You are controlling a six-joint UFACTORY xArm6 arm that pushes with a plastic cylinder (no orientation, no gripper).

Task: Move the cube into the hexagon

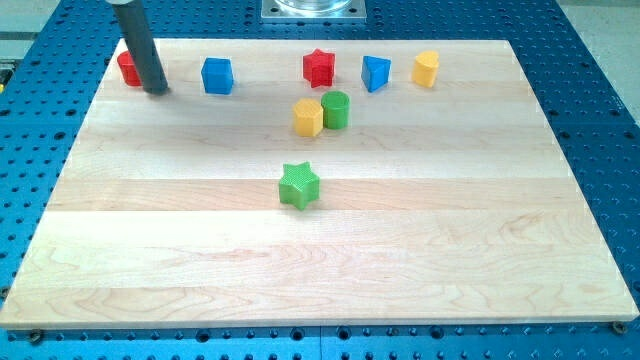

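The rod's tip (157, 90) rests on the bench (320, 250), beside the red block (127, 68), left of the blue cube (217, 75); yellow hexagon (307, 117) well apart. Rod end effector fitted.

views: one only | position: above the near long edge of the pale wooden board (320, 270) | facing: down and across toward its far edge | range: all four corners nearly framed
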